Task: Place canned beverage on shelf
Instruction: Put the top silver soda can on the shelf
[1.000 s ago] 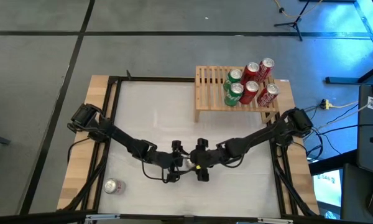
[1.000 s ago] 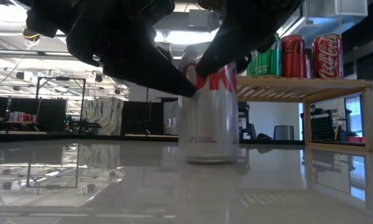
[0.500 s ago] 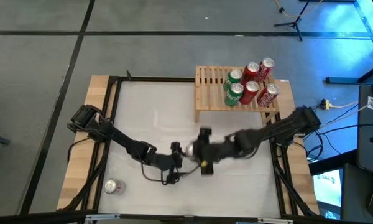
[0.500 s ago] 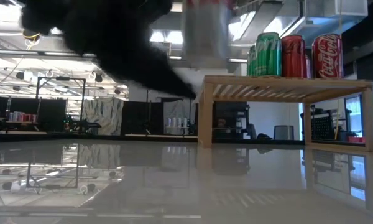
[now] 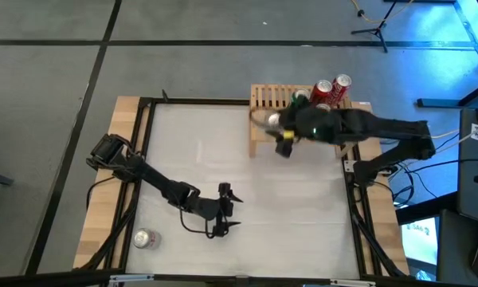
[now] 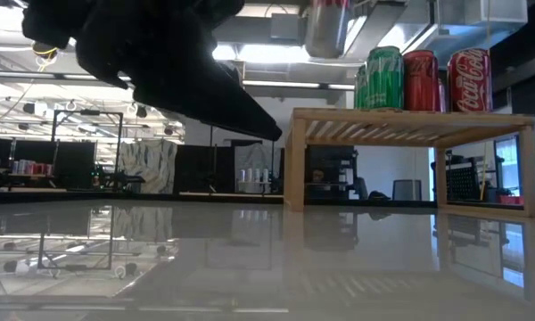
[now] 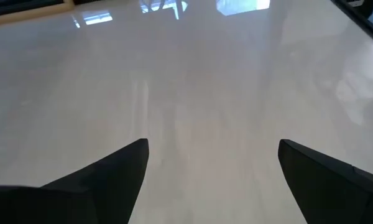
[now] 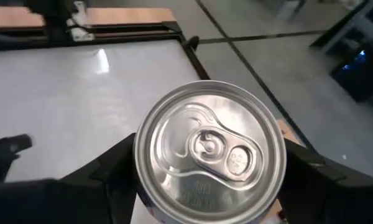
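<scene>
Above the near-left part of the shelf, the right hand carries a silver can upright, its pull-tab top facing the wrist camera and the two dark fingers pressed against its sides. From table height the can shows well above the slatted top, with nothing under it yet.

Six cans already crowd the right half of the shelf: green cans nearest the free space, red Coca-Cola cans beyond them. The likeliest trouble is a knock. If the hand comes down too close to the green pair, the carried can or the outer finger could tip one and topple the row behind it.

A second risk is the shelf's edge. Set too near the front or left rim, or lowered tilted onto the gaps between slats, the can may rock and roll off onto the tabletop. Letting go while it is this high would drop it hard.

The left hand waits low over the tabletop, fingers spread wide and holding nothing. Another silver can stands upright by the near-left corner.
</scene>
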You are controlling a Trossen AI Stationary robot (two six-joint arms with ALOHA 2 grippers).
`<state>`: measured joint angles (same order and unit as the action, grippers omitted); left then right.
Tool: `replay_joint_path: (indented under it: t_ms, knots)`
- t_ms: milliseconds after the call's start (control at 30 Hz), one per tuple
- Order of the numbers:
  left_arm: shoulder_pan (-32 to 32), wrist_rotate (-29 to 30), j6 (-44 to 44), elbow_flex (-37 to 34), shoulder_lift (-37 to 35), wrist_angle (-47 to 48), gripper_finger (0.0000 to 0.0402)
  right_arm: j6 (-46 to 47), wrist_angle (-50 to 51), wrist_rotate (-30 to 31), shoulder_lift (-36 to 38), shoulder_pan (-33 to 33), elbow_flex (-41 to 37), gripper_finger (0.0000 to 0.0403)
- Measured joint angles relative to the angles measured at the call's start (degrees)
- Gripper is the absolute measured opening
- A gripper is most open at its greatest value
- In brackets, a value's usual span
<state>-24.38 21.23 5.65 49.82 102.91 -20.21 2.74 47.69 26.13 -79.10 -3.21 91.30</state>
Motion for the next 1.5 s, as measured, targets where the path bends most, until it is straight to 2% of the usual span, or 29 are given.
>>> replay_joint_path:
  t_ms: [300,600,1267,1500]
  knots:
    - [0.02,0.53,-0.03,0.00,0.00,0.01,0.0349,-2.77,0.12,-13.82,-1.35,16.67,-0.05,0.0282]
    - [0.02,0.55,-0.24,0.00,0.00,0.02,0.0349,-4.64,0.57,-23.08,-3.42,24.76,-0.10,0.0282]
    - [0.02,0.59,-0.24,0.00,0.00,0.02,0.0349,-7.25,1.67,-24.25,-9.58,26.67,-0.07,0.0282]
    - [0.02,0.59,-0.26,0.00,0.00,0.01,0.0349,-8.13,1.93,-24.27,-9.61,26.99,-0.03,0.0282]
